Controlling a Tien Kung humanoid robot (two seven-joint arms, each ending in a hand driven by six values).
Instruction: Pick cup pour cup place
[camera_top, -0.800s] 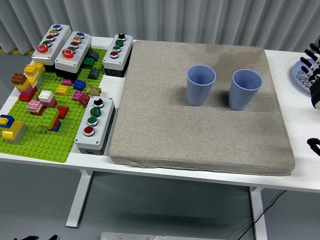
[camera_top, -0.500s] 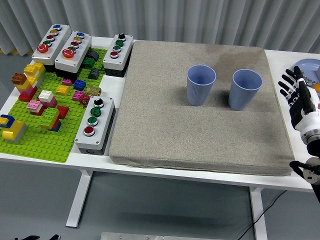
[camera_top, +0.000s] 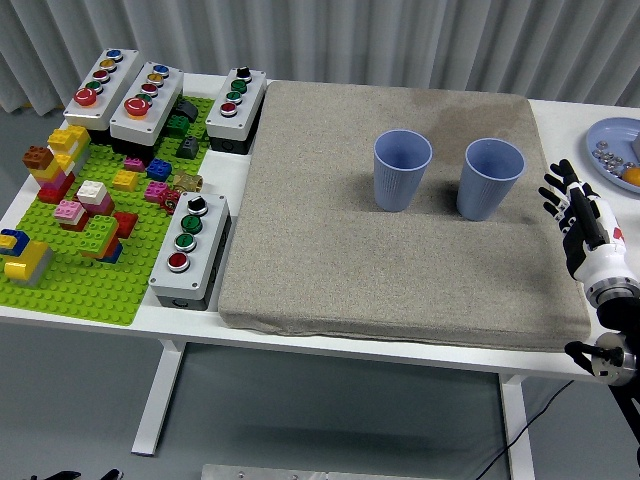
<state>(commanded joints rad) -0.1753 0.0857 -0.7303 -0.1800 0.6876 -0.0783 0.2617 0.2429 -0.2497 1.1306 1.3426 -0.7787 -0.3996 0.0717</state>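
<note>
Two blue paper cups stand upright on the grey mat (camera_top: 400, 260): the left cup (camera_top: 402, 170) and the right cup (camera_top: 490, 178), a short gap between them. My right hand (camera_top: 575, 215) hovers at the mat's right edge, to the right of and a little nearer than the right cup, apart from it. Its fingers are spread and hold nothing. My left hand just shows at the bottom left edge of the head view.
A green building-brick plate (camera_top: 85, 250) with coloured bricks fills the table's left side. Several grey button boxes stand there, one (camera_top: 190, 250) beside the mat's left edge. A blue plate (camera_top: 615, 145) with small items lies at the far right.
My right hand has come down and leftward from the far right edge by the blue plate, now lying close to the mat's right edge. The cups have not moved.
</note>
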